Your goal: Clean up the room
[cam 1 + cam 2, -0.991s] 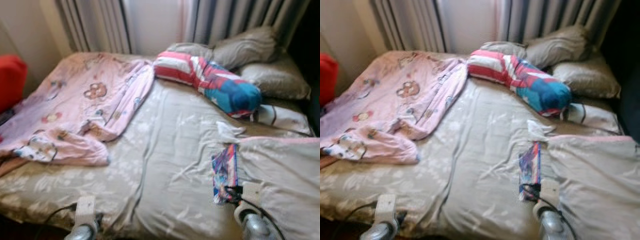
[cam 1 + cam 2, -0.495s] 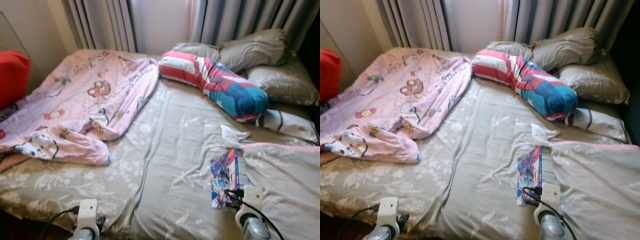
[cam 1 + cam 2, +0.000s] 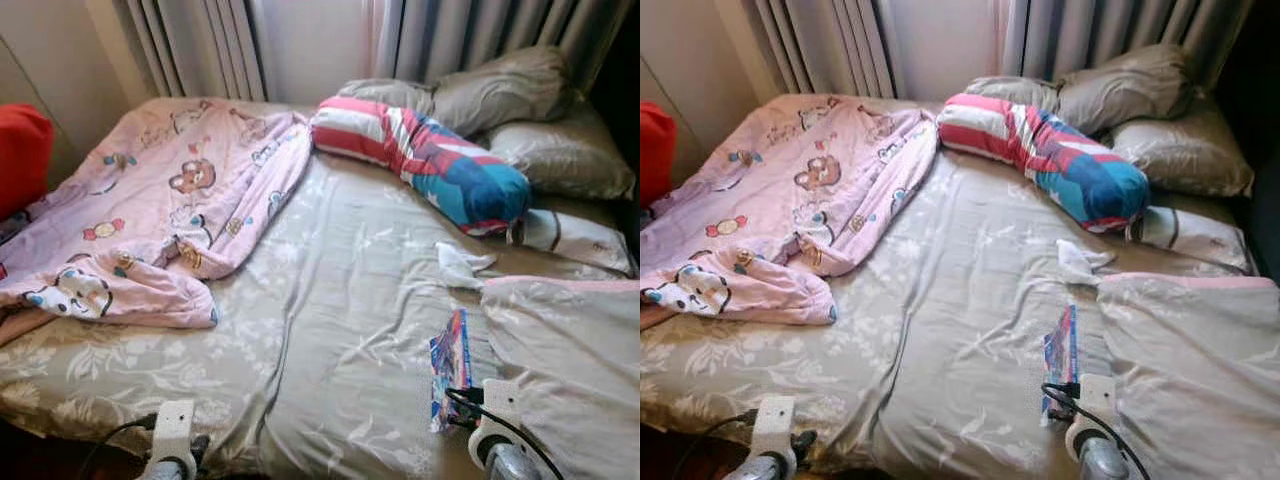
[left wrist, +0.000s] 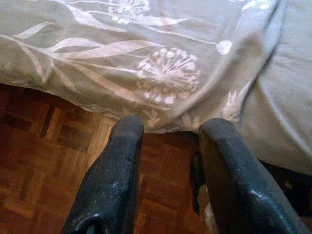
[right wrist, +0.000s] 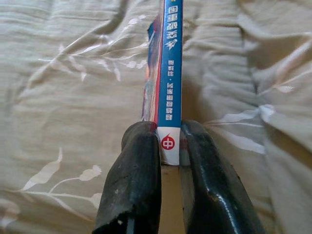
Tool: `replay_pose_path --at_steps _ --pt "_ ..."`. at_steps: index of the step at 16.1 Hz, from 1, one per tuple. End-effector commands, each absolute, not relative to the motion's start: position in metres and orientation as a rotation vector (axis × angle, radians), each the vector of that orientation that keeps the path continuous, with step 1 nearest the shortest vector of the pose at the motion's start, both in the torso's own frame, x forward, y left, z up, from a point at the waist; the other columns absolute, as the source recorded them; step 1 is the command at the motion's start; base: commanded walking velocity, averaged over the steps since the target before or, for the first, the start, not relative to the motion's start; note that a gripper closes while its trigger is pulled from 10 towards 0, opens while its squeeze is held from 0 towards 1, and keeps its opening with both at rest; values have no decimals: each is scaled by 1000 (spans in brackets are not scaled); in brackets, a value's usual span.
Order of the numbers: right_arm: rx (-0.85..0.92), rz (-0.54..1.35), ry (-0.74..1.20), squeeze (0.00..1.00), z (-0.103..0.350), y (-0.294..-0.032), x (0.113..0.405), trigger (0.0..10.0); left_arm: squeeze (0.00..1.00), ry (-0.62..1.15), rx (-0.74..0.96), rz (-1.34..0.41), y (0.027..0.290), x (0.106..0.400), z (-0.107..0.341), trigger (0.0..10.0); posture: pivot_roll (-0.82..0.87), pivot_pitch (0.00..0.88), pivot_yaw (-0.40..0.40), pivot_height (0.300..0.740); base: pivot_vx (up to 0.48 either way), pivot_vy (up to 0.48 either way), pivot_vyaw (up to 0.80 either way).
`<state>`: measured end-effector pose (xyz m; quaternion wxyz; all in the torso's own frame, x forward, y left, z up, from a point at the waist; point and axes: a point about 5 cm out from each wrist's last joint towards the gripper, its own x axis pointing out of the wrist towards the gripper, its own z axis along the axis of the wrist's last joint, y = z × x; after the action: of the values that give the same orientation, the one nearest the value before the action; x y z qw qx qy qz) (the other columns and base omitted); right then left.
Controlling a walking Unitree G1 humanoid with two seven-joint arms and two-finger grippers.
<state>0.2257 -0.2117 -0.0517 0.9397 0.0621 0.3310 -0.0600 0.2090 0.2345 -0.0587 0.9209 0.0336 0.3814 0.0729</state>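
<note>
**Book clamped at the foot of the bed**

Left eye view: a bed [image 3: 330, 330] with a grey floral sheet takes up most of the frame; a pink cartoon-print blanket [image 3: 160, 215] lies rumpled at upper left; a striped red, white and blue bolster [image 3: 425, 160] lies at upper right, in front of grey pillows [image 3: 520, 110]; a crumpled white tissue [image 3: 460, 265] sits right of centre; a colourful book [image 3: 450, 370] is held on edge at lower right, just beside a folded grey cover with a pink border [image 3: 570, 350]; a red cushion [image 3: 22, 155] shows at the left edge; curtains [image 3: 480, 35] hang along the top.

Right eye view: the same scene; the right arm's wrist sits at the bottom right, touching the book's near end.

Left wrist view: the left gripper [image 4: 168, 129] hangs by the sheet's overhanging edge, over a wooden parquet floor [image 4: 39, 161]; jaws apart, holding nothing.

Right wrist view: the right gripper [image 5: 169, 134] has its jaws clamped on the book's blue spine, near its white lower end; the book is upright above the sheet.
</note>
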Motion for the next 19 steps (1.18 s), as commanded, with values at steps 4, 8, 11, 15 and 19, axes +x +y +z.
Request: replay_pose_path --at_steps 4,8,11,15,19 --pt "188 -82 652 0 -49 -201 233 10000 0 825 120 137 247 196 -63 10000 111 153 63 740 0 0 0" --pt "215 -77 658 0 -49 -195 234 10000 0 827 152 125 254 194 -61 10000 124 172 90 740 0 0 0" --pt "202 -117 673 0 -51 -198 232 10000 0 830 173 116 259 193 -60 10000 125 173 109 740 0 0 0" --pt "145 -181 710 0 -52 -210 228 10000 0 823 187 95 259 196 -58 10000 120 170 116 740 0 0 0" --pt "124 -177 705 569 -51 -213 230 10000 0 817 184 86 253 200 -58 10000 117 162 105 740 0 0 0"
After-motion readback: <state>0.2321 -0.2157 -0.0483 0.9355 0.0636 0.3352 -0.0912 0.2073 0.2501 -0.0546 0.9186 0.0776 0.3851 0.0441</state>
